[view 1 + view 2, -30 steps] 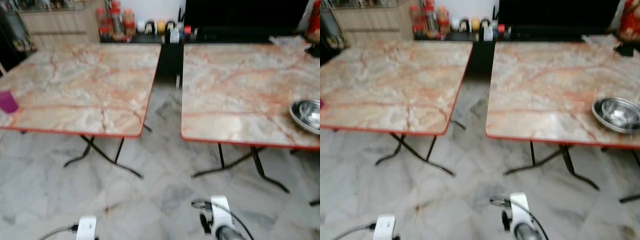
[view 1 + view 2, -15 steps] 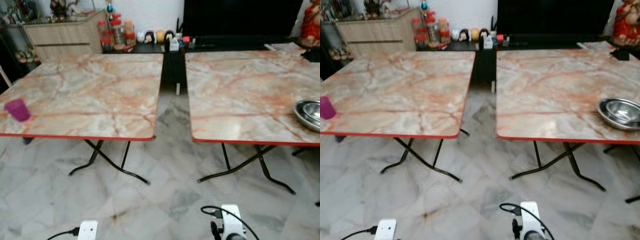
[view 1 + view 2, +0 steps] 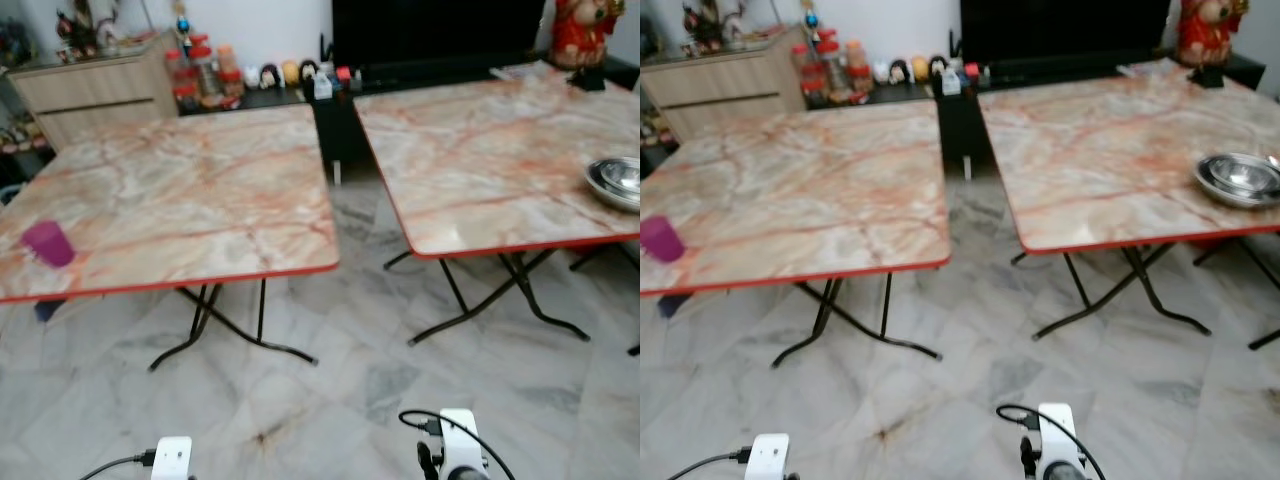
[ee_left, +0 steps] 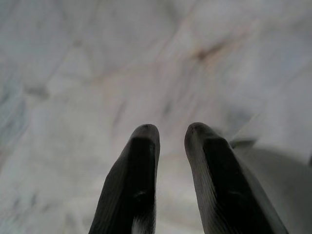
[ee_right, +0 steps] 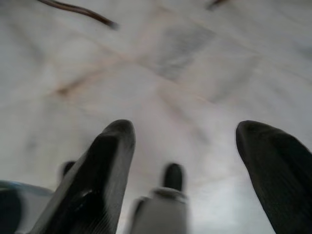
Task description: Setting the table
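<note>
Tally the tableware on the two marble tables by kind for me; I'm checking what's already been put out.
Purple cup: 1, on the left table
Steel bowls: 1 nested stack on the right table; how many are in it can't be told
Total: 2 items, counting the stack as one

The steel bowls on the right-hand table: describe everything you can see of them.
The steel bowls look like shiny, silvery metal: a smaller bowl seems to sit nested inside a wider, shallow one, though blur makes the count uncertain. They stand upright and look empty. They rest on the right-hand table, a marble-patterned top with a red edge, close to its near edge toward the robot's right. Nothing else touches them. In the left eye view the picture's edge cuts them off.
</note>
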### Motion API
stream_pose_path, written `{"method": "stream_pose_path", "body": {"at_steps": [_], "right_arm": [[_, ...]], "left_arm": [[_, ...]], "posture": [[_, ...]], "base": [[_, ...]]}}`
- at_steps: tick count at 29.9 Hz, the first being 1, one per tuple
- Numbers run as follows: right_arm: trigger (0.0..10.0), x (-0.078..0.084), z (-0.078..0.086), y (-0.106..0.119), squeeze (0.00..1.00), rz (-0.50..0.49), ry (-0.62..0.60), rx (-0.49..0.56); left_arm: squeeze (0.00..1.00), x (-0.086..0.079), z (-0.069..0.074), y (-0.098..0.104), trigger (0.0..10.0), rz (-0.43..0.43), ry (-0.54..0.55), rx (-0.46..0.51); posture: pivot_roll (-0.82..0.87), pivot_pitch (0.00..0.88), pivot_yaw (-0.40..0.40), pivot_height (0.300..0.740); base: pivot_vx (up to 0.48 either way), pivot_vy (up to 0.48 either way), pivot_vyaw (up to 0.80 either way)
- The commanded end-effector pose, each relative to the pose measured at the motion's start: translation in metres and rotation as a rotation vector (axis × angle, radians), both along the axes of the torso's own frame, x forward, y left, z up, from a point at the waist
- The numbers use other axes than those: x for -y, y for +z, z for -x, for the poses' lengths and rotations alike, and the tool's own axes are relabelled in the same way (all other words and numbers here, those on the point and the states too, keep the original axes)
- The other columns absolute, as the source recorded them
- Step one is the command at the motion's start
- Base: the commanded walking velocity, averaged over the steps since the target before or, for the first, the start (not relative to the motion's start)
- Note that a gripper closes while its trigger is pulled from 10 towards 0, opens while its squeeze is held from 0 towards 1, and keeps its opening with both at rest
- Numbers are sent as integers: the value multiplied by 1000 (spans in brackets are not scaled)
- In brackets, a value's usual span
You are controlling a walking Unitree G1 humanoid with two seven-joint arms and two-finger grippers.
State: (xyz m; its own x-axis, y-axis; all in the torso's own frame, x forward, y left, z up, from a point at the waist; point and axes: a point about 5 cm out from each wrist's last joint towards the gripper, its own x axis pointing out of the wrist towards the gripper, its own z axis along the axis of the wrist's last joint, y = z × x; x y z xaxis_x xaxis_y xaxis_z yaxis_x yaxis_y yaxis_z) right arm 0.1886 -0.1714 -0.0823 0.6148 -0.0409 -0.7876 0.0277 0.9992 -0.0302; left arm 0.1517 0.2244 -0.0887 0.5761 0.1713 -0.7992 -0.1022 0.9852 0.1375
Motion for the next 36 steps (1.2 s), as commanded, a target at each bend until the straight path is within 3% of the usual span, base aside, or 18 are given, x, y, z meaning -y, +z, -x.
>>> {"method": "stream_pose_path", "body": {"at_steps": [1, 30, 34, 36], "right_arm": [[10000, 2, -2, 1, 0, 1, -7, 11], [10000, 10, -8, 5, 0, 28, -36, 24], [10000, 10, -10, 6, 0, 24, -33, 30], [10000, 9, -12, 7, 0, 22, -23, 29]], "left_arm": [[0, 0, -4, 1, 10000, 2, 14, 11], [0, 7, -7, 2, 10000, 20, 52, 30], [0, 10, -12, 4, 10000, 24, 30, 59], [0, 12, -24, 9, 10000, 18, 18, 108]], "posture": [[9, 0, 55, 732], [17, 0, 34, 732], [18, 0, 28, 732], [23, 0, 21, 732]], "base": [[0, 480, 0], [0, 473, 0], [0, 0, 0], [0, 0, 0]]}}
